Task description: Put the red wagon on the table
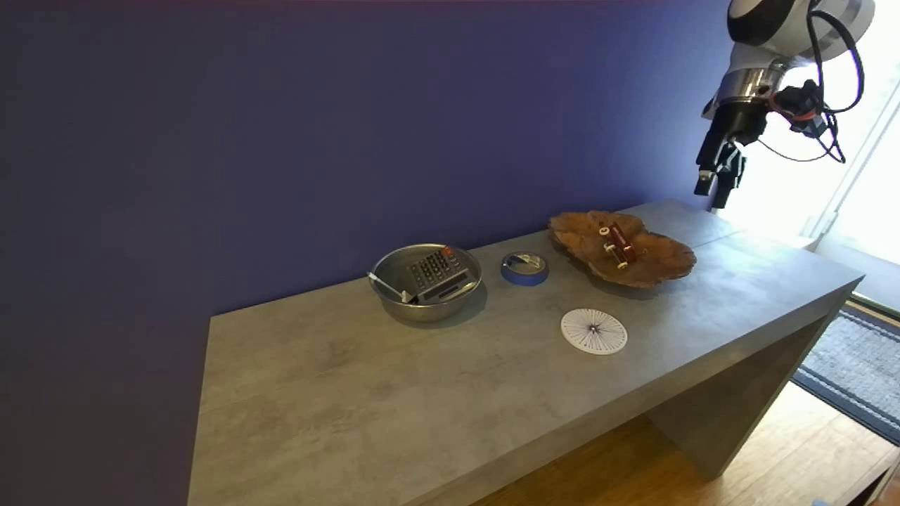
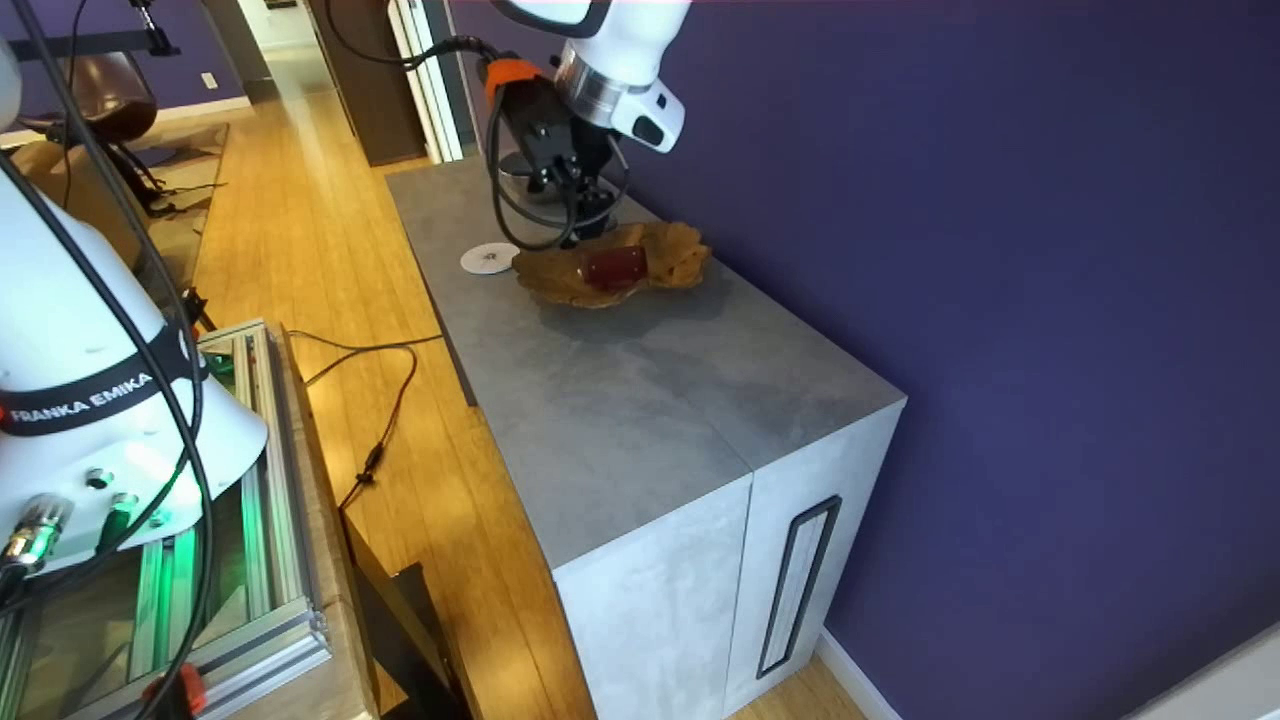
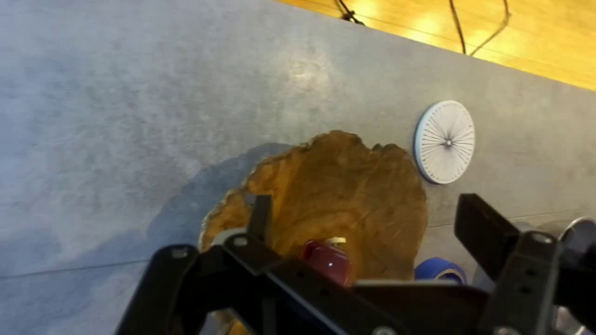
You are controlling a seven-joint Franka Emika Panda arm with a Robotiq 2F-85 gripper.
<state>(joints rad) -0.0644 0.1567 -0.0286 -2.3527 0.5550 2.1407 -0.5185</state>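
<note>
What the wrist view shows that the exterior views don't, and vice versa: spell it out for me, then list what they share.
Only the wrist view: no extra object that I can make out, but a plain look at how wide the gripper stands open.

Only the exterior views: the robot's base, a brown chair and a grey floor mat.

Shared: the red wagon lying in the brown wooden dish, the round white disc, the grey table and the wooden floor.

White glare bleached the doorway near two o'clock in an exterior view, with the wall dim toward nine, while the soft wrist view showed shadow darkening the table at nine o'clock from the brown dish.
</note>
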